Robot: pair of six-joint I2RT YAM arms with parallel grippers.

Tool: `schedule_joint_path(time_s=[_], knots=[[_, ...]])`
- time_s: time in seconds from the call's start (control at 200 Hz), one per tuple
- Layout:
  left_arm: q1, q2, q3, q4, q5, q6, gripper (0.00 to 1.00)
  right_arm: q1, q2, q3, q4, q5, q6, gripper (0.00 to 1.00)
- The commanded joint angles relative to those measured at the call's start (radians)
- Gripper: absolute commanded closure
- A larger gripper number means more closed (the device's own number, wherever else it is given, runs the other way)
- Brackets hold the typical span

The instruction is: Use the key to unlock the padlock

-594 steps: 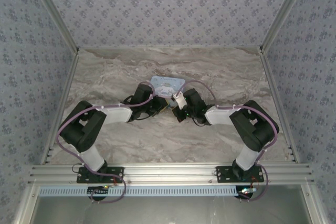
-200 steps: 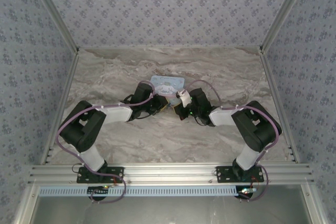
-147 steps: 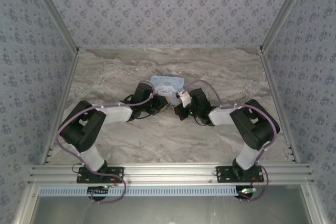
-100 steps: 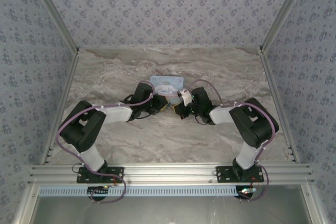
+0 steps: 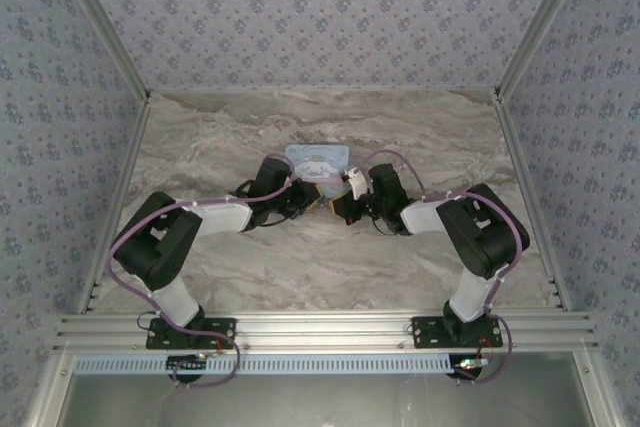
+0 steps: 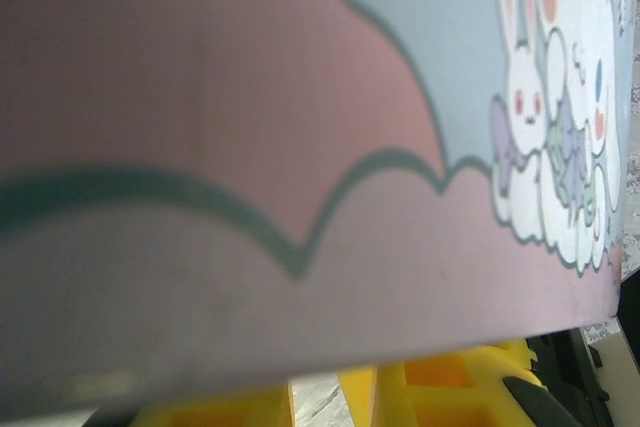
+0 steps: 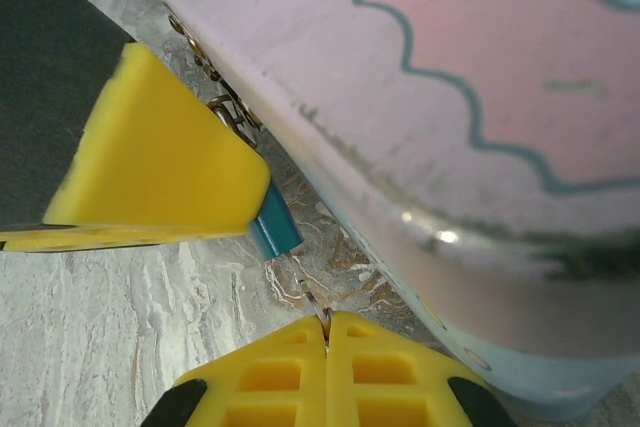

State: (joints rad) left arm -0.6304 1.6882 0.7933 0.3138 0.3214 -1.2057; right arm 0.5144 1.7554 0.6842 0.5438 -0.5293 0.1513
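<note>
Right claw (image 7: pixel 327 339) pinched the key (image 7: pixel 312 299), tip at the padlock (image 7: pixel 275 229) (apparently not yet unlocked); turning was left.

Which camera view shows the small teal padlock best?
The right wrist view: the padlock sits close and sharp beside the tin, half covered by a yellow finger. The left wrist view faces the tin's printed side; in the top external view the padlock is too small to tell.

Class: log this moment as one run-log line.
right end effector shut on thin silvery key | key tip at tiny teal padlock | padlock beside cartoon-printed light-blue tin
</note>
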Motion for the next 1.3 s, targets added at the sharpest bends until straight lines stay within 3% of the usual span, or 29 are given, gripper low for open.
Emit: schedule_joint_path(time_s=[0.0, 0.605, 0.869, 1.134, 1.294], knots=[[-0.022, -0.039, 0.033, -0.011, 0.068, 0.004, 0.81, -0.001, 0.008, 0.049, 0.072, -0.004, 0.023, 1.00], [-0.031, 0.007, 0.057, -0.013, 0.086, 0.000, 0.81, 0.024, -0.010, 0.086, 0.104, 0.000, 0.050, 1.00], [-0.031, 0.054, 0.056, 0.028, 0.083, -0.015, 0.80, 0.031, 0.001, -0.033, 0.137, 0.039, 0.082, 1.00], [-0.030, 0.088, 0.033, 0.075, 0.068, -0.032, 0.74, 0.042, 0.004, -0.084, 0.165, 0.087, 0.129, 1.00], [-0.030, 0.078, 0.013, 0.074, 0.046, -0.029, 0.65, 0.047, 0.006, -0.108, 0.167, 0.103, 0.161, 1.00]])
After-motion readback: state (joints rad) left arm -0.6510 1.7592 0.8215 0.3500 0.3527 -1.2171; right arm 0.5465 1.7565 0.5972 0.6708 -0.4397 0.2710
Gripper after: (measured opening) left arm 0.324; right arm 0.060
